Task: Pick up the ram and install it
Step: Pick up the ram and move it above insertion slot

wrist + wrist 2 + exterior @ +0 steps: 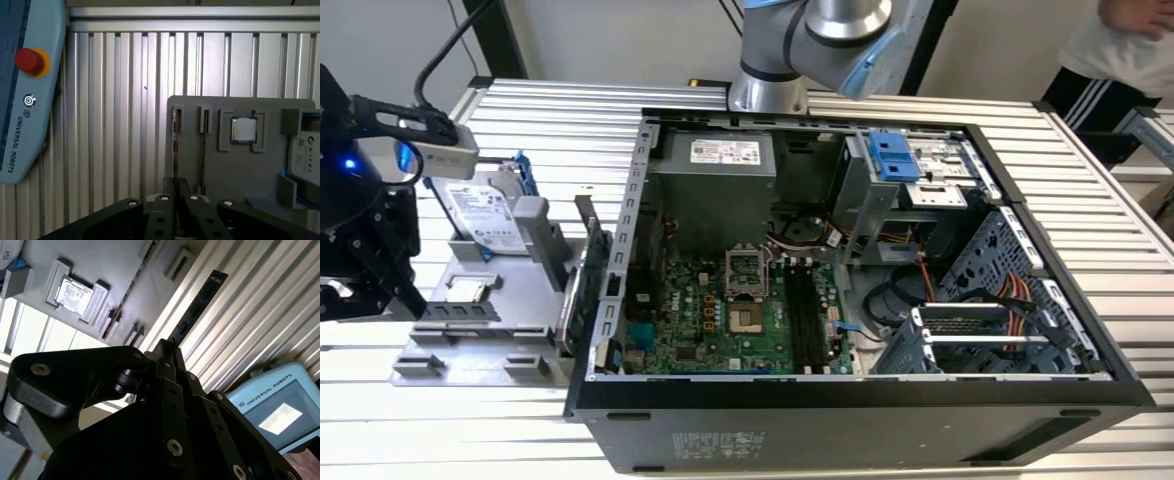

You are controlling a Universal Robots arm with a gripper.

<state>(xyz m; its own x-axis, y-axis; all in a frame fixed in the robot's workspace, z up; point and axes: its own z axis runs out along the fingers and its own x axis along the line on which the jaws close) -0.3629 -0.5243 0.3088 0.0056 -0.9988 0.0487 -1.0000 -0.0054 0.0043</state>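
Ribbed tabletop (pixel 520 110) carries an open PC case (pixel 854 430) mid-top, side off, w/ motherboard (pixel 707 310) flat inside and a drive cage (pixel 974 340) at its corner toward the exterior view's right. Grey tray (pixel 507 270) sits just beside the case, by the tabletop edge at the exterior view's left. In it: hard drive (pixel 480 210), a card (pixel 596 275) on edge, CPU (pixel 243 129) in its pocket. In the second wrist view the hand (pixel 167 347) is closed on the ram (pixel 200 302), which juts past the fingers over bare tabletop just off the tray's edge.
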